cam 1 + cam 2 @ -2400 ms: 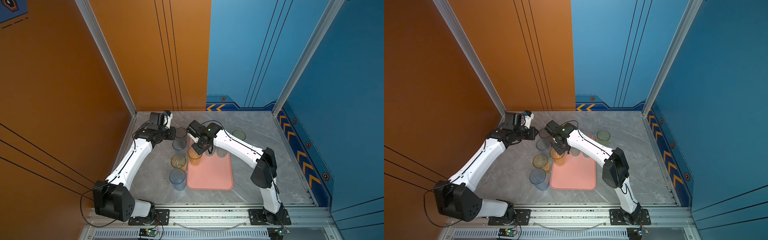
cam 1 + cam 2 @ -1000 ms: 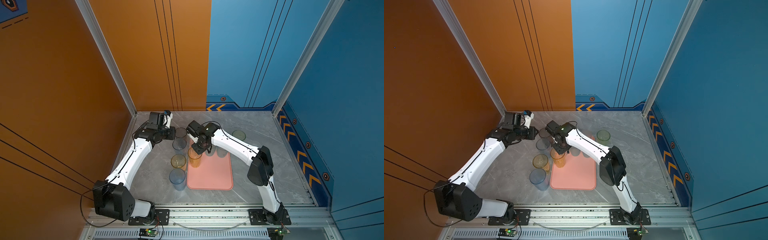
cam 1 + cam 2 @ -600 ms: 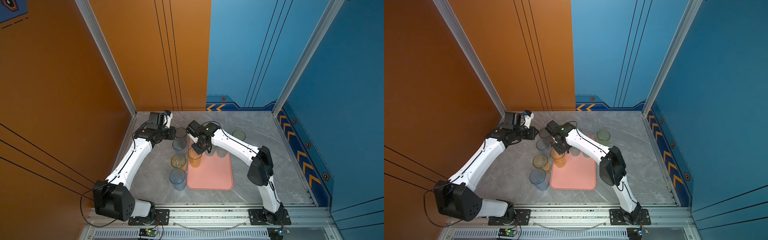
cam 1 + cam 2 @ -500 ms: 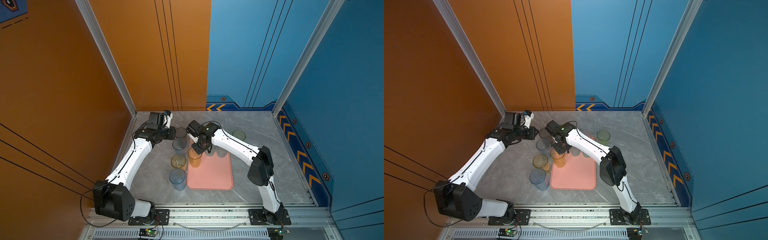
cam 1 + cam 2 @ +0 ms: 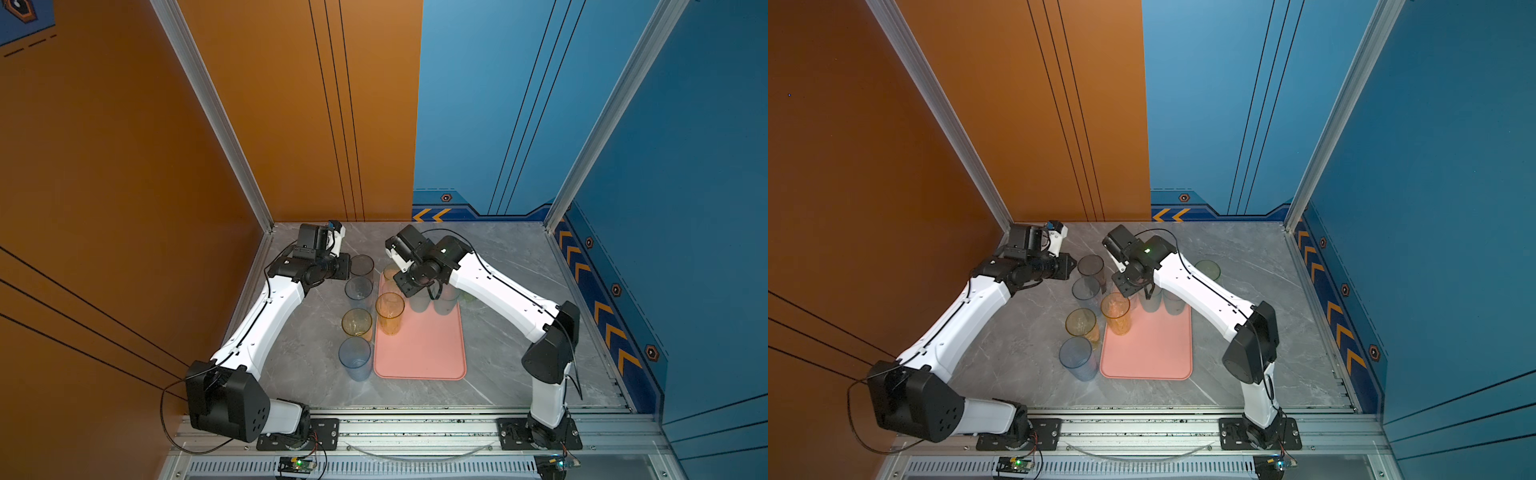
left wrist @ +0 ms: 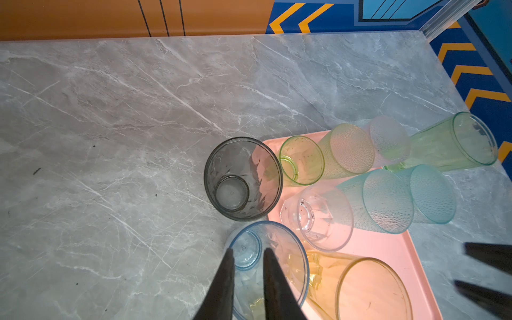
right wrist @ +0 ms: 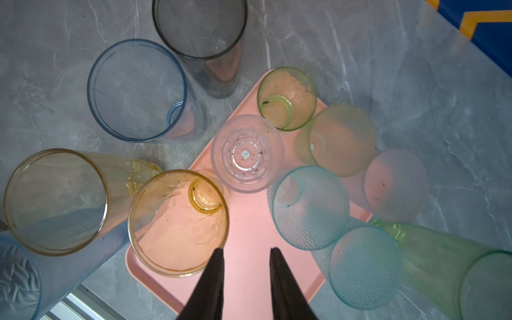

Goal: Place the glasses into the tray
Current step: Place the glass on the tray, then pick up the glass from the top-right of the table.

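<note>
both top views look steeply down from high above the front of the cell, far enough off to hold both arms, the whole grey table and the pink tray, and they give you nearly the same scene, shifted slightly sideways. your left wrist camera sits close over the table, tilted past the left gripper toward the back wall, while your right wrist camera hangs close over the tray, facing almost straight down past the right gripper. both wrist views share the tray's far end, the grey glass beside it and the clear glass on it.
</note>
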Controlling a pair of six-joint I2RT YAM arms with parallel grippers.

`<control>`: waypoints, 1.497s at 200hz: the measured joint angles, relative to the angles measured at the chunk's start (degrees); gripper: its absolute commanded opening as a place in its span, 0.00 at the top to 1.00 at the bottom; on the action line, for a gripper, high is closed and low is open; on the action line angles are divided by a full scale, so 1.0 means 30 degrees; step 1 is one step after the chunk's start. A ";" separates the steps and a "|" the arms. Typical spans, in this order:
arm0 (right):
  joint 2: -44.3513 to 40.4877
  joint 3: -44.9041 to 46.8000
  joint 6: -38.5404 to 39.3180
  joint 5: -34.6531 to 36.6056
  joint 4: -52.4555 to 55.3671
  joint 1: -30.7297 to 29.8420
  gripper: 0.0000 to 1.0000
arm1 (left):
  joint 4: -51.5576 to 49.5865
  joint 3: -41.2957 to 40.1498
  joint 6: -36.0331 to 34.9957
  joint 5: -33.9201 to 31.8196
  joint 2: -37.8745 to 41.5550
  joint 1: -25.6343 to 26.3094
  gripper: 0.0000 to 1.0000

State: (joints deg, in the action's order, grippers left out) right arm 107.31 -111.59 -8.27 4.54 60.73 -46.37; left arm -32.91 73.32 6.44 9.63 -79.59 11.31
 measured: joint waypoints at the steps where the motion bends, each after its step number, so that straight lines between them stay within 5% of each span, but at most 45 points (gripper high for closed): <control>1: -0.0138 0.0124 -0.0029 0.0000 -0.0073 0.0080 0.72 | 0.0000 0.0000 -0.0007 -0.0036 0.0000 0.0000 0.79; 86: -0.8524 0.7650 -0.1858 0.0219 -0.1829 0.8342 0.72 | -0.0401 0.0000 -0.0342 -0.1734 0.0415 0.0590 0.79; 136: -1.0229 1.0171 -0.2120 -0.0525 -0.1843 1.2684 0.74 | -0.0408 0.0000 -0.0321 -0.1698 0.0342 0.0503 0.79; 299: -0.3854 0.7206 -0.1668 -0.3461 -0.2120 1.3187 0.76 | -0.0415 0.0000 -0.0313 -0.1020 0.0204 0.0248 0.79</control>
State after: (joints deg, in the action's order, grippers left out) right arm 95.74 -89.97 -13.28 -5.85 54.37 -6.81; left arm -34.15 73.32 5.50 6.57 -78.98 12.05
